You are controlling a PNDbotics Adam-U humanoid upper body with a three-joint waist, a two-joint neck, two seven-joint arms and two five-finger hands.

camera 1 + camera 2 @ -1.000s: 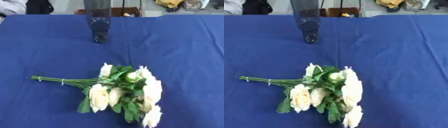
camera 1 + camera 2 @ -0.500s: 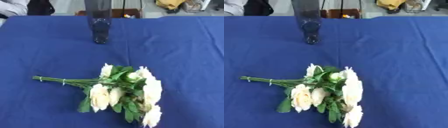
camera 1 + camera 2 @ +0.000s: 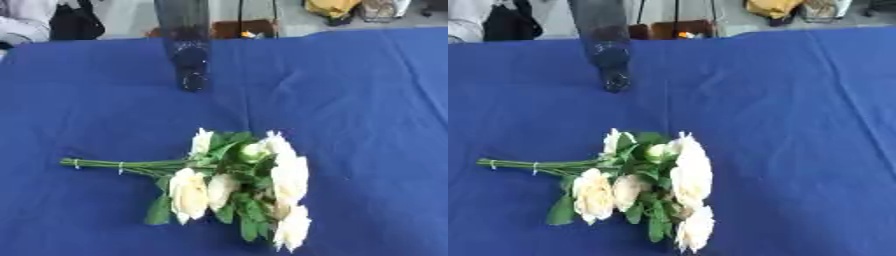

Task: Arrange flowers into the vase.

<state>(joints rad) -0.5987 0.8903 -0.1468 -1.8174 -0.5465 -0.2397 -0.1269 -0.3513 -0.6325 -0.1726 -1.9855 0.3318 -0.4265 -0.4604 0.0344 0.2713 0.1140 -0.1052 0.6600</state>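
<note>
A bunch of cream-white roses [image 3: 241,185] with green leaves lies flat on the blue tablecloth [image 3: 367,110], low in the middle of the view. Its bound green stems [image 3: 122,164] point left. A tall dark glass vase [image 3: 185,45] stands upright at the back of the table, left of centre, its top cut off by the picture's upper edge. Neither of my hands shows in either eye view.
Beyond the table's far edge there are a dark bag [image 3: 74,22], a yellow object [image 3: 332,7] and a brown box [image 3: 254,27]. A person's white sleeve [image 3: 22,20] shows at the far left corner, away from the flowers.
None of the things has moved; the whole picture has shifted slightly, so the camera moved a little.
</note>
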